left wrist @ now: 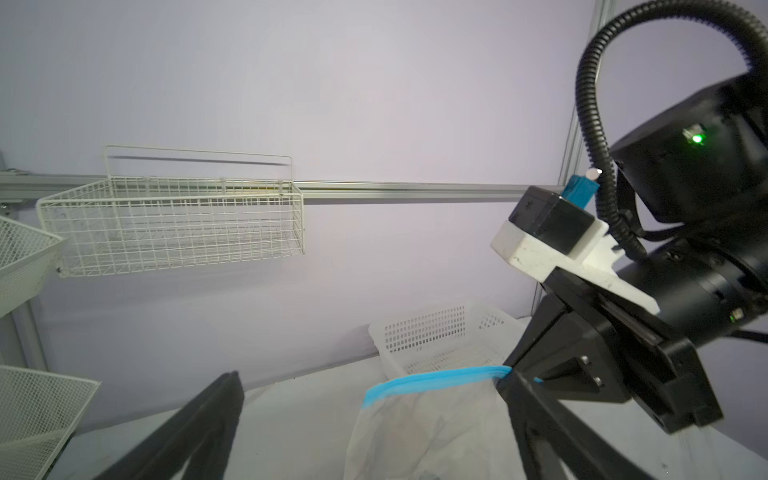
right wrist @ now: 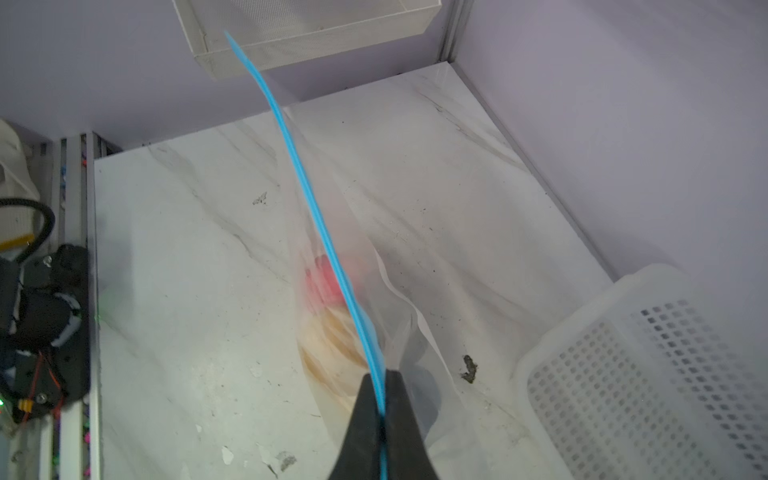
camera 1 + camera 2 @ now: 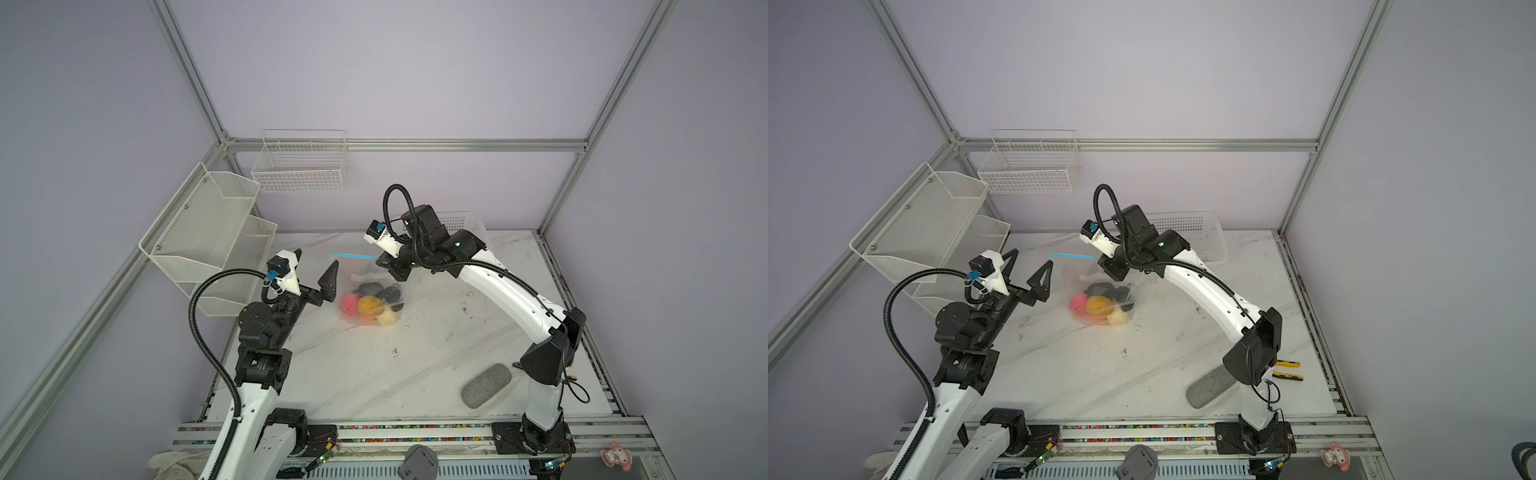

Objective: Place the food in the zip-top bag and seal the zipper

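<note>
Pinching zipper with right gripper: fingers clamped flat on the blue strip at one end, with the rest of the strip sticking out free in a slight curve. Holding that end up off the tabletop, toward the far edge, just in front of basket. Hanging bag under the strip, bottom resting on the tabletop near the middle of the far half. Carrying food bunched in the bag's bottom: pink, orange, cream and black pieces visible through the plastic in both top views. Holding left gripper spread wide on the bag's left side, gripping nothing. Showing, in left wrist view, the strip's free end in the gap between the two left fingers; can't tell if it touches either. Can't tell if the seal is shut along its whole length. Noting pad near the front right corner, well apart from the bag.
</note>
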